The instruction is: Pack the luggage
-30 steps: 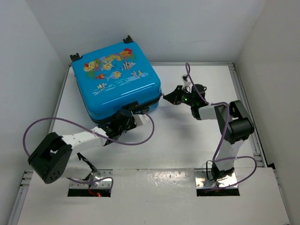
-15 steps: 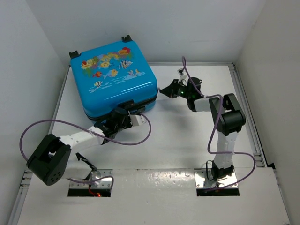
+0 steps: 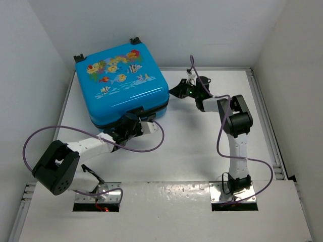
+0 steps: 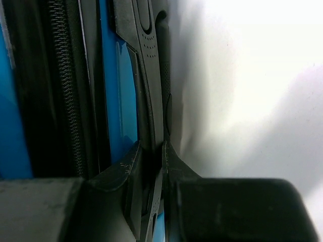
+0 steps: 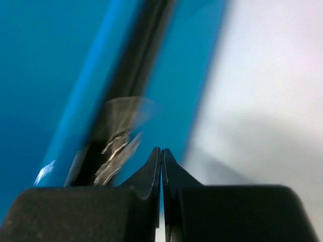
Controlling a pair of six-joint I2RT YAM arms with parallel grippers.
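The luggage [image 3: 121,80], a bright-blue hard-shell suitcase printed with fish, lies closed and flat at the back left of the table. My left gripper [image 3: 134,120] is at its near side, shut on the black carry handle [image 4: 151,75], which runs between the jaws [image 4: 151,151]. Beside the handle runs the black zipper [image 4: 63,75]. My right gripper [image 3: 174,92] is shut with nothing between its fingers, tips [image 5: 161,151] close to the blue shell [image 5: 50,60] on its right side. A blurred metal zipper pull [image 5: 118,146] hangs just left of the tips.
White walls close in the table [image 3: 202,151] on three sides. Metal rails [image 3: 265,116] run along the right and left edges. Purple cables [image 3: 151,146] loop from both arms over the table's front half.
The suitcase has slid a little toward the back left, the left gripper going with it on the handle. The right gripper has moved back and left along the suitcase's right side.
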